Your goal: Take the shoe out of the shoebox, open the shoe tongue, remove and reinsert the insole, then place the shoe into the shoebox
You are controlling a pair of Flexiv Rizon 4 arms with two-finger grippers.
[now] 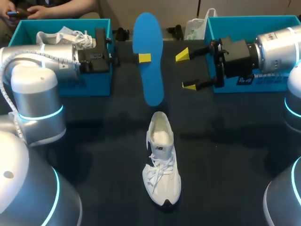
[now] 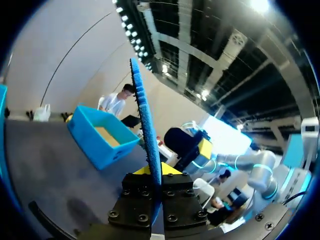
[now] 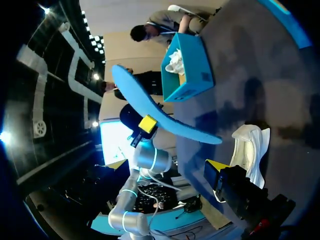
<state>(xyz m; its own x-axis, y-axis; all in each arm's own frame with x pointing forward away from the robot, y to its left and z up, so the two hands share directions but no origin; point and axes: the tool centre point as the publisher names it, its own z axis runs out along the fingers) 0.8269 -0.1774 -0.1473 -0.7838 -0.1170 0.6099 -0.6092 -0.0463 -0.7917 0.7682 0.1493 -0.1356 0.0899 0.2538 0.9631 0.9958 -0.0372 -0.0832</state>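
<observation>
Left gripper (image 1: 142,58) clamped on insole (image 1: 150,80) beyond shoe (image 1: 162,165) heel (grip edge-on only in left wrist view); right gripper (image 1: 186,70) fingers apart.

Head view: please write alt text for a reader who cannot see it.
The left arm's jaws hold a blue insole over the dark table, the right arm's jaws open beside it. A white shoe stands in front; two blue shoeboxes sit behind.

Both arms, the left arm (image 1: 37,94) at 9 o'clock and the right arm (image 1: 277,44) at 2 o'clock, are silver-grey rounded links with glowing cyan rings (image 1: 42,115) at the joints. A white ticked cable (image 1: 47,55) runs along the left one. The left hand (image 1: 141,58) and right hand (image 1: 186,70) are black blocks with small round screws (image 2: 142,218) and yellow wedge tips.
</observation>
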